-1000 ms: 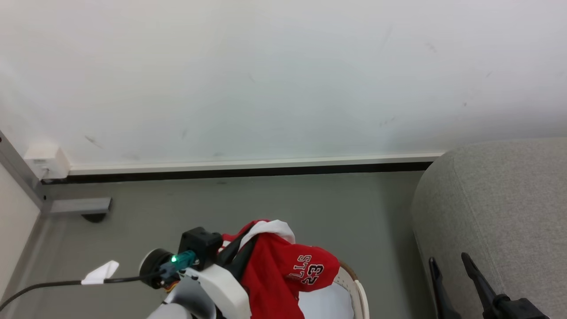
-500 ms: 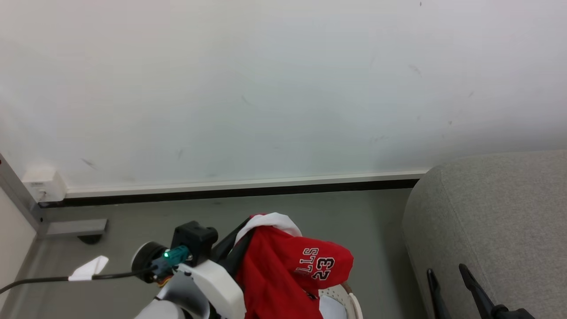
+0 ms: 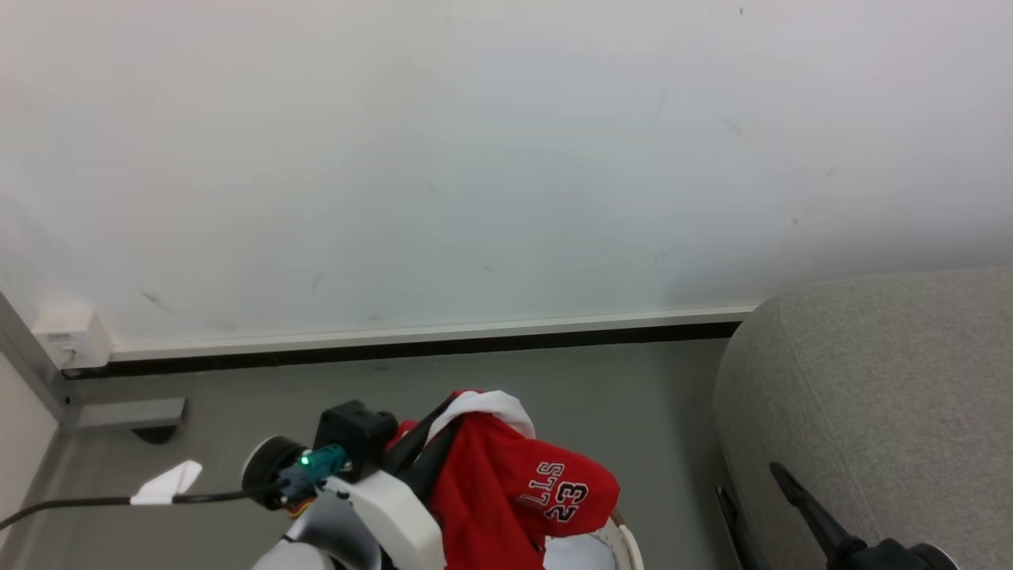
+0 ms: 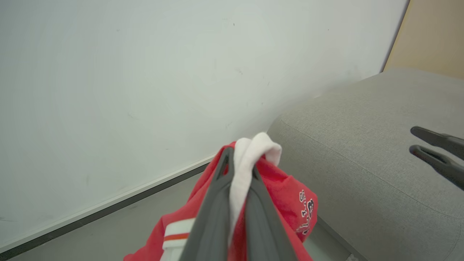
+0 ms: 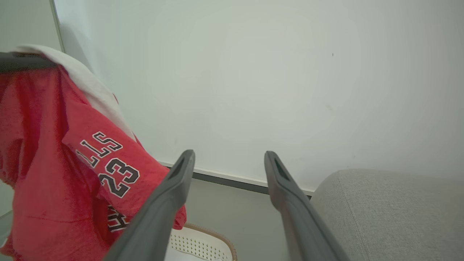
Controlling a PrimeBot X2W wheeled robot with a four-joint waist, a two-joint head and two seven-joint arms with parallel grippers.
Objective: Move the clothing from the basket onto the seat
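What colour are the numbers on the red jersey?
The numbers are dark, edged white; clearest in right wrist view.

wall (image 3: 506,158): plain white, faint scuffs | skirting (image 3: 427,332): white over dark strip | floor (image 3: 617,388): matt grey

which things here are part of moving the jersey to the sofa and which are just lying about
Part of the job: red jersey, pinched in the shut left gripper; white basket; grey sofa; open right gripper.

Just lying about: wall box; grey frame foot; paper tag on the cable.
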